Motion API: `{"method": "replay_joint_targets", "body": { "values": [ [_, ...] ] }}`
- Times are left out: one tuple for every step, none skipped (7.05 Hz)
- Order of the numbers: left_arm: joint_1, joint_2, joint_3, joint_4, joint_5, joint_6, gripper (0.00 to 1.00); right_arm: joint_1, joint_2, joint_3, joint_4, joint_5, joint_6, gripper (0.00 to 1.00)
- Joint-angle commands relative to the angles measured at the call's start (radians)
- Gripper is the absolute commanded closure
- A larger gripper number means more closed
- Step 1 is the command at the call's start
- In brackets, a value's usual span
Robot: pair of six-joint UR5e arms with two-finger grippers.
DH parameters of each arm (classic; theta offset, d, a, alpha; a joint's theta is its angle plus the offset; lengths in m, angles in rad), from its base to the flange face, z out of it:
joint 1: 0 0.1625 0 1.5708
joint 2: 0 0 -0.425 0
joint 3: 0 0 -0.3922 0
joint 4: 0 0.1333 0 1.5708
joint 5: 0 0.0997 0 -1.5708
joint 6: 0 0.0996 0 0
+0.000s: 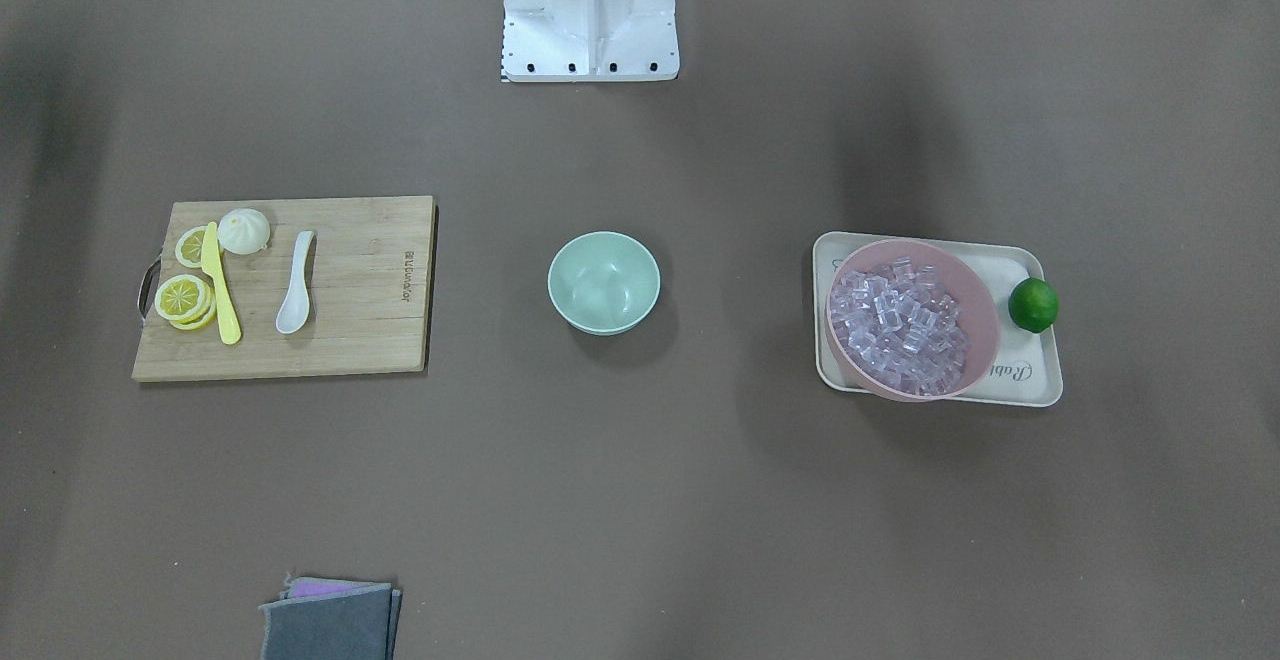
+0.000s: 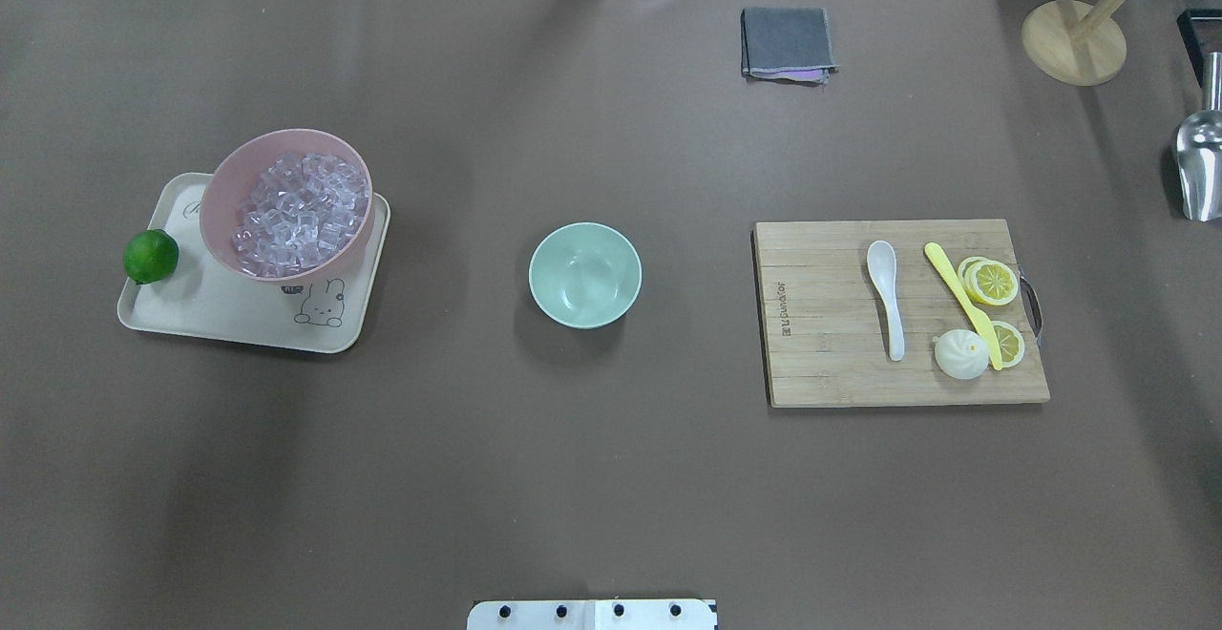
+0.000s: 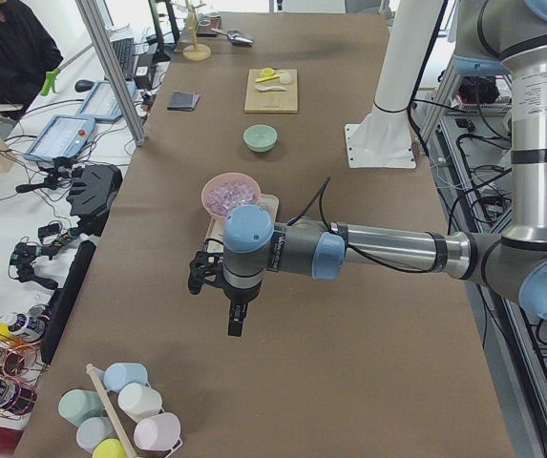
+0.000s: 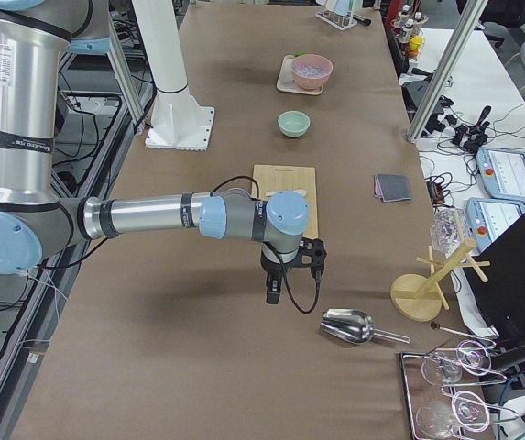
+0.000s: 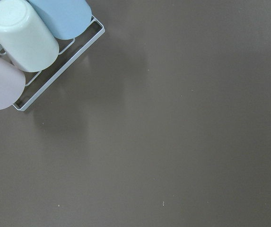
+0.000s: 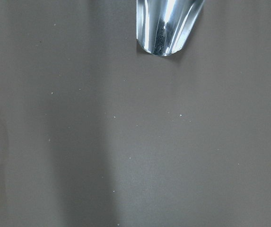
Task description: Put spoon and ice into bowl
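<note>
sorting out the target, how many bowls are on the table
2. The mint-green bowl stands alone mid-table; the pink bowl, full of ice, sits on the tray.

Light fell soft and even; faint broad shadows crossed the table [image 2: 611, 477]; the metal scoop [image 6: 168, 23] near the right gripper [image 4: 273, 291] glared.

tray [image 1: 1036, 348]: script "Rab…" | cutting board [image 1: 360, 325]: engraving illegible
</note>
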Motion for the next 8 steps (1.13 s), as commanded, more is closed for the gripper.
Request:
{"method": "replay_joint_targets", "body": {
  "values": [
    [0.0,0.003,-0.002,0.004,0.001,-0.001,0.02,0.0,0.0,0.0,-0.001,0.002,-0.001,0.0],
    [0.001,0.011,-0.023,0.001,0.0,-0.001,0.02,0.0,0.0,0.0,-0.002,0.003,-0.001,0.0],
    [0.0,0.003,-0.046,-0.005,0.0,-0.001,0.02,0.0,-0.003,0.0,-0.002,0.003,-0.001,0.0],
    [0.003,-0.003,-0.066,-0.008,0.0,-0.001,0.02,0.0,-0.003,0.001,-0.002,0.007,0.001,0.0],
    [0.003,-0.018,-0.077,-0.017,0.001,-0.001,0.02,0.0,0.0,0.001,-0.002,0.007,0.001,0.0],
    [0.01,-0.044,-0.072,-0.035,0.004,-0.017,0.02,0.0,0.004,0.007,0.001,0.016,0.002,0.0],
    [0.027,-0.075,-0.077,-0.034,0.009,-0.06,0.02,0.0,0.033,0.03,0.004,0.021,0.002,0.0],
    [0.043,-0.084,-0.086,-0.061,0.0,-0.115,0.02,0.0,0.049,0.031,0.009,0.016,0.002,0.0]
  ]
}}
